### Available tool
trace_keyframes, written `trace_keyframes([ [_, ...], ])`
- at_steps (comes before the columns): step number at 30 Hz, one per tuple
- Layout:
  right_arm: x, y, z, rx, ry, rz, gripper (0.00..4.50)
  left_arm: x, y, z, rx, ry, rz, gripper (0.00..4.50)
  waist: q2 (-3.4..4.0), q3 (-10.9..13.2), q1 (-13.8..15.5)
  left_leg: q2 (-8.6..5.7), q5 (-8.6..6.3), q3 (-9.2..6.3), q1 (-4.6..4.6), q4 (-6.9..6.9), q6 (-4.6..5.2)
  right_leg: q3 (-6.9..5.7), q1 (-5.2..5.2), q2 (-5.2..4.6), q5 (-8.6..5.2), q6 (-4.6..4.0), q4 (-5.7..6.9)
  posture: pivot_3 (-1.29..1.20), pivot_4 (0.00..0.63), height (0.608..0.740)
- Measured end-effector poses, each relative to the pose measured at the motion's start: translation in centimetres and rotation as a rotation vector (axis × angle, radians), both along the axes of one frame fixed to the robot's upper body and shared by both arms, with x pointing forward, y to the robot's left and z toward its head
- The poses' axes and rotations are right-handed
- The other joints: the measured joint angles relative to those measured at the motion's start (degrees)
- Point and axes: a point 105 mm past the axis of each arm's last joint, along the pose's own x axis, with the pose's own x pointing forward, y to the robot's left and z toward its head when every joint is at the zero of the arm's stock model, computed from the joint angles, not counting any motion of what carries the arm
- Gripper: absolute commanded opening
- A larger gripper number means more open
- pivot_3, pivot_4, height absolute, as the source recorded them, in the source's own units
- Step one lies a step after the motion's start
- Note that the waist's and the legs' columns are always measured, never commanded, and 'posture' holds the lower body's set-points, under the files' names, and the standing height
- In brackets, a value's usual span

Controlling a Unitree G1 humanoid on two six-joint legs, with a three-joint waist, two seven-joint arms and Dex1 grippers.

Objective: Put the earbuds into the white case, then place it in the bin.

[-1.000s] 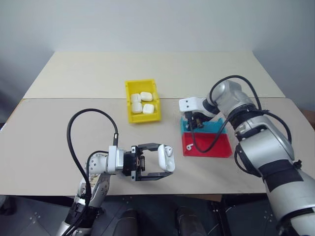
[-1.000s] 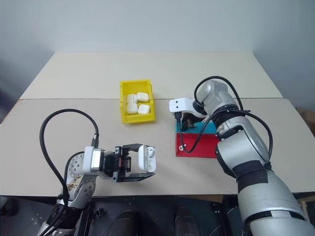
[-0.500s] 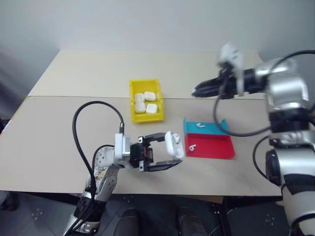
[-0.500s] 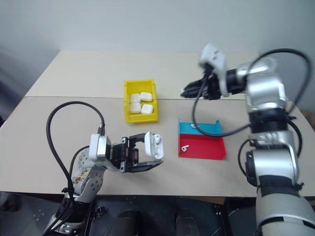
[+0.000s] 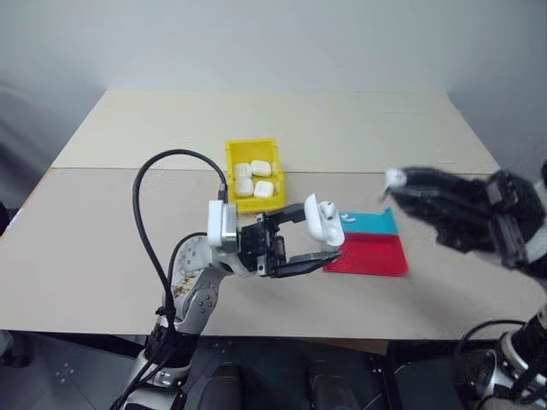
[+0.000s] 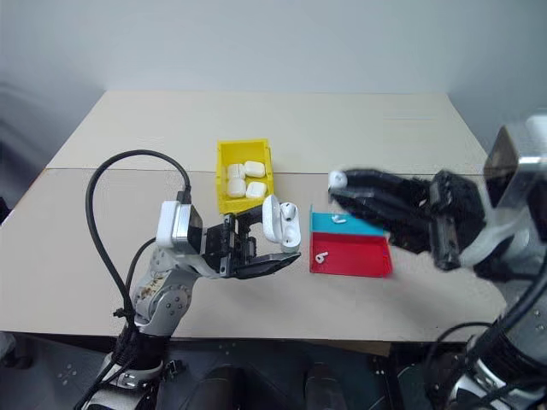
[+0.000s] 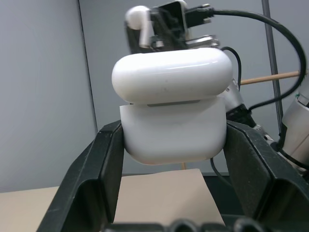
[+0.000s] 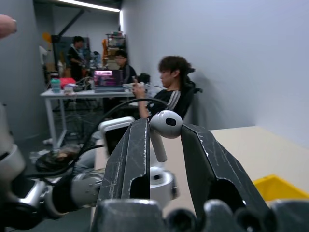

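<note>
Nearest the camera, in the lower centre of the head views, the left gripper (image 6: 256, 243) is clamping the white case (image 6: 271, 219) between its two black fingers. The case is being held above the table (image 5: 102, 248) with its hinged lid standing open; a white shape seems to be sitting in the open top, though I cannot confirm it is a seated earbud.

At the right of the frame, the right gripper (image 6: 342, 188) is pinching one of the earbuds (image 6: 338, 178) at its fingertips, pointing toward the case but standing well apart from it.

Beyond them, two more small white earbuds are lying in the trays: one on the blue tray (image 5: 376, 224) and one on the red tray (image 6: 359, 256). Further back, in the upper centre, the bin (image 6: 224, 201) is holding four white cases already.

Judged progress: an earbud is picked, none confirmed seated from this pair. Insertion, lid closing and the transfer to the bin are all outstanding.

The left wrist view is showing the case (image 7: 173, 118) squarely gripped at its lower half, lid (image 7: 171, 75) raised, with the earbud approaching behind it, which the head views are not resolving. The right wrist view is showing the earbud (image 8: 165, 126) nipped by its bulb, stem downward, and people seated at desks in the room beyond.
</note>
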Motion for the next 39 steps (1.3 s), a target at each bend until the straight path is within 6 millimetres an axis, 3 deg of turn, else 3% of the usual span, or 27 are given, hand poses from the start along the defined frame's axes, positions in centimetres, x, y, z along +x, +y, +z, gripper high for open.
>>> trace_keyframes([
  [18, 0.0, 3.2, -1.9, -0.086, 0.027, 0.072, 1.15, -0.2, -0.1, -0.3, 0.003, 0.011, -0.045, 2.82, -0.02, 0.0, 0.1, 0.0, 0.0, -0.02, 0.0, 0.01, 0.0, 0.0, 0.01, 0.01, -0.02, 0.02, -0.05, 0.0, 0.15, 0.74],
  [39, 0.5, 3.0, -3.2, -0.12, 0.059, 0.033, 1.15, -0.2, -0.2, -0.5, 0.002, 0.014, -0.036, 2.82, -0.03, 0.0, 0.1, 0.0, 0.0, -0.01, 0.0, 0.01, 0.0, 0.0, 0.02, 0.01, -0.02, 0.02, -0.07, 0.0, 0.15, 0.74],
])
